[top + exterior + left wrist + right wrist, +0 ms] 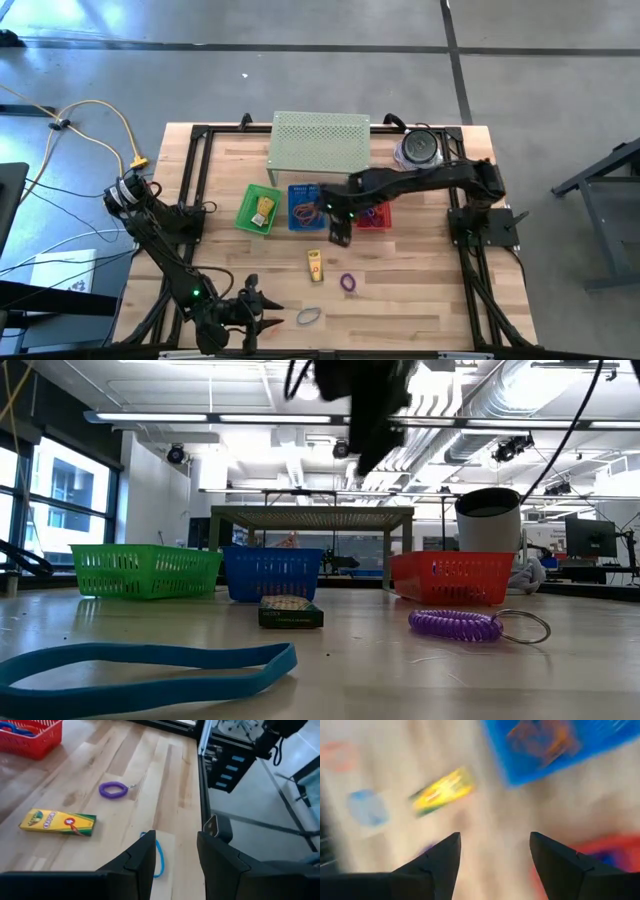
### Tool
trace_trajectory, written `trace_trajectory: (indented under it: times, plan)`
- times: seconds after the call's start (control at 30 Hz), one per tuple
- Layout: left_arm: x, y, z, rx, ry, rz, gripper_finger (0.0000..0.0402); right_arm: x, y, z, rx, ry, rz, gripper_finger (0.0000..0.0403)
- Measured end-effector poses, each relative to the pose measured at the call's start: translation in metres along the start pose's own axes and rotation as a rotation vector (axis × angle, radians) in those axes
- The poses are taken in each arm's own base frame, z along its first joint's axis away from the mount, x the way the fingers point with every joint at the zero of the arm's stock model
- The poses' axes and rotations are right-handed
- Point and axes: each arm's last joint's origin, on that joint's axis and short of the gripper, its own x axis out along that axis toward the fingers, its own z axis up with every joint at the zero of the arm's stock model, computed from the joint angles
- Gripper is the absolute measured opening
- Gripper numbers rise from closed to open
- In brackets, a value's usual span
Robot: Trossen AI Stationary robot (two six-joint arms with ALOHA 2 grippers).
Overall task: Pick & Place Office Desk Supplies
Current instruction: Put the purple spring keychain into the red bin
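A yellow crayon packet lies flat on the wooden table, with a purple coil loop to its right and a blue rubber band near the front edge. My right gripper hangs open and empty above the table, just in front of the blue basket and behind the packet. It shows high up in the low view. My left gripper is open and empty near the front edge, left of the blue band, which lies just ahead of its fingers.
A green basket holds a yellow packet, the blue basket holds orange bands, and a red basket holds blue and purple loops. A pale green perforated shelf and a round grey object stand at the back.
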Motion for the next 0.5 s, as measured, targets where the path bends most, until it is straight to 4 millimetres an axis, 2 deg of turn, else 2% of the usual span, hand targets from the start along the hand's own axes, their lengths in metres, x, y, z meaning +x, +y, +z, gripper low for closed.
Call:
trace_trajectory:
  times: [0.07,0.23,0.37,0.5]
  plan:
    - [0.000,0.000,0.000,0.025,0.003,0.001,0.0140,-0.009,0.013,-0.013,0.066,0.083,0.069,0.0225]
    - [0.000,0.001,-0.001,0.084,0.009,0.001,0.0140,-0.008,0.049,-0.041,0.086,0.184,0.075,0.0220]
    - [0.000,0.000,-0.002,0.113,0.045,-0.030,0.0140,-0.001,0.073,-0.059,0.034,0.139,-0.039,0.0219]
    - [0.000,-0.002,-0.004,0.128,0.113,-0.097,0.0140,0.013,0.085,-0.084,0.070,0.089,-0.200,0.0219]
